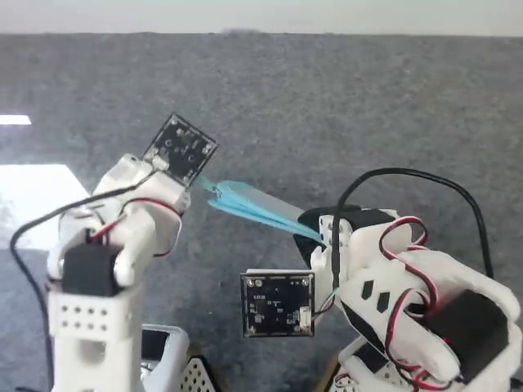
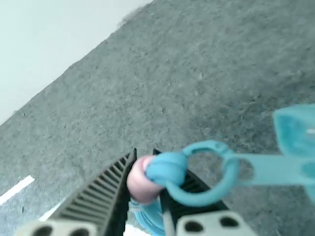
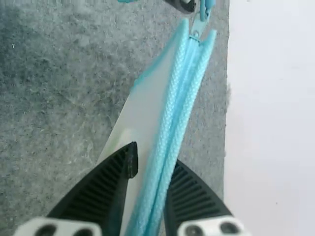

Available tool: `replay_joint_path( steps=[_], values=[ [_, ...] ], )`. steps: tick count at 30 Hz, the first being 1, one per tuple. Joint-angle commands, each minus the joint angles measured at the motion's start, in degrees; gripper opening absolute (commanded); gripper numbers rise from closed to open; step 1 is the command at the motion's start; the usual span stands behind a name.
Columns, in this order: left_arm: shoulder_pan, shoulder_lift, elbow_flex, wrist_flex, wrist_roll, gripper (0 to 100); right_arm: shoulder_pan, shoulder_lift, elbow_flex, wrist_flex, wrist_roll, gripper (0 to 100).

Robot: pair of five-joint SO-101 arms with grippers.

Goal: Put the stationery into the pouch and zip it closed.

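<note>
My left claw (image 2: 144, 156) is pinched narrow on the zip pull (image 2: 165, 167), a blue bead with a pink bead (image 2: 140, 184) against it, both lodged between the jaws. A blue ring (image 2: 204, 145) links them to the pouch's near end. My right claw (image 3: 155, 160) is clamped on the pouch (image 3: 147, 103) at its far end from the pull, one jaw either side of the zip (image 3: 182, 93). Between the two claws the pouch hangs above the grey mat (image 1: 327, 106), touching nothing else.

The zip's teeth look meshed along the stretch by my right claw, and the slider (image 3: 197, 32) sits at the pull end, so I judge the closing nearly done. Whether the stationery is inside the pouch I cannot tell.

The risks, as I judge them:
- The beads are round, so a harder tug could pop them out of my left jaws.
- A pull off the zip's line could jam the slider or strain the ring.
- If my right claw's hold on the pouch's smooth wall slips, the pouch swings free or drops to the mat under it.

Count: two claws, one pouch, one zip, one slider, one ring, two beads, one mat.
</note>
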Motion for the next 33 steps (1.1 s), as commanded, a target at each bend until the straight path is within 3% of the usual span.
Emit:
replay_joint_path(
  steps=[1,11,16,33],
  values=[
    [-2.9,4.6,-0.2,-3.3,-0.9,3,1.0,-2.5,-7.5,2.3,-0.6,0.9],
    [4.2,13.5,-0.4,-3.9,-0.9,3,0.7,-2.0,-14.6,2.2,-6.2,0.9],
    [6.5,14.0,0.0,-3.9,-0.9,3,-2.8,-2.0,-17.8,2.2,-8.6,0.9],
    [9.4,14.2,5.3,-6.8,-0.8,4,-6.0,-1.1,-26.9,2.2,-12.7,0.9]
  ],
)
